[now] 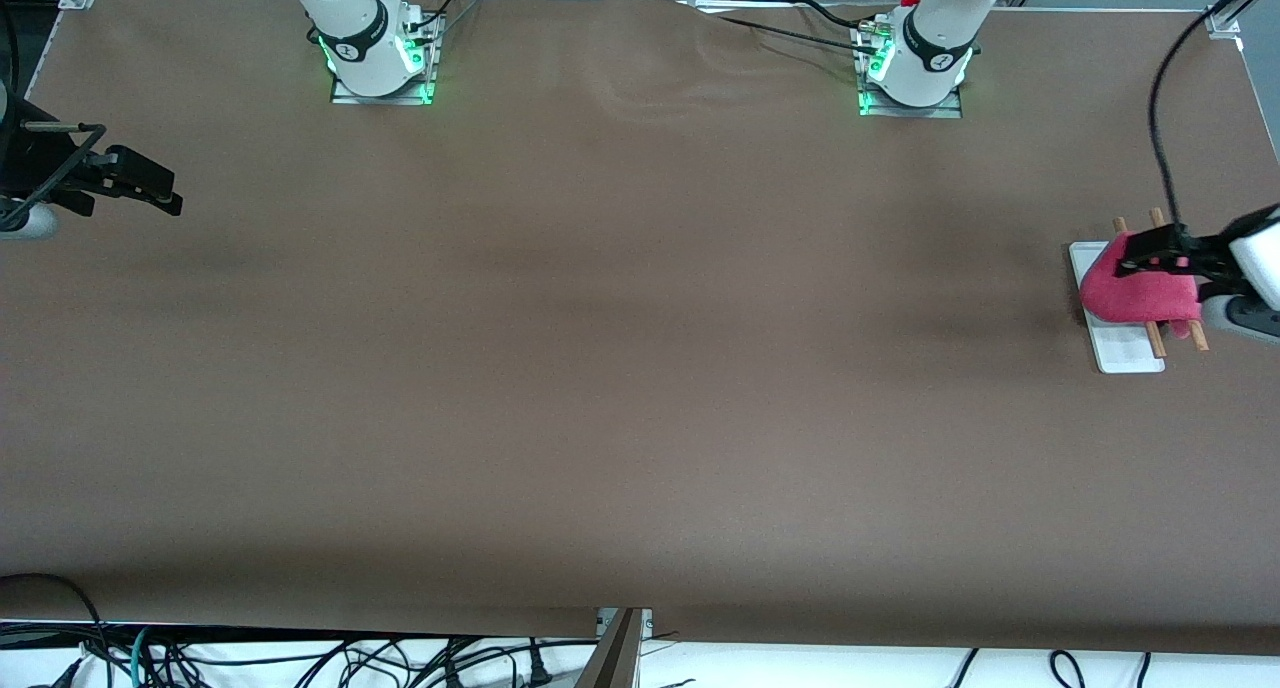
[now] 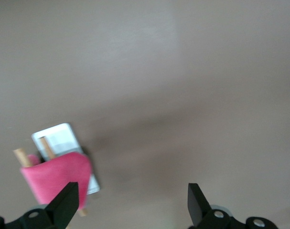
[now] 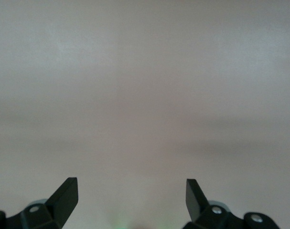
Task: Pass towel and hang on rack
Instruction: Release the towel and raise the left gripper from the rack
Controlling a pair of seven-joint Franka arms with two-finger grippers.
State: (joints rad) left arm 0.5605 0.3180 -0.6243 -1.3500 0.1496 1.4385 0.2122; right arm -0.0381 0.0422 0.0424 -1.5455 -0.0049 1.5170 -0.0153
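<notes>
The pink-red towel (image 1: 1140,293) lies draped over the two wooden rods (image 1: 1157,340) of the rack, whose white base (image 1: 1125,348) sits at the left arm's end of the table. The rod ends stick out on both sides of the towel. My left gripper (image 1: 1135,251) is open and empty, in the air over the towel. The left wrist view shows its jaws (image 2: 133,200) wide apart, with the towel (image 2: 56,179), a rod (image 2: 23,156) and the base (image 2: 59,136) beside one fingertip. My right gripper (image 1: 172,193) waits open and empty at the right arm's end, over bare table (image 3: 132,195).
The brown table (image 1: 620,368) stretches between the two grippers. The arm bases (image 1: 375,58) (image 1: 915,68) stand along the table edge farthest from the front camera. A black cable (image 1: 1160,118) hangs to the left wrist. Loose cables (image 1: 250,658) lie below the nearest table edge.
</notes>
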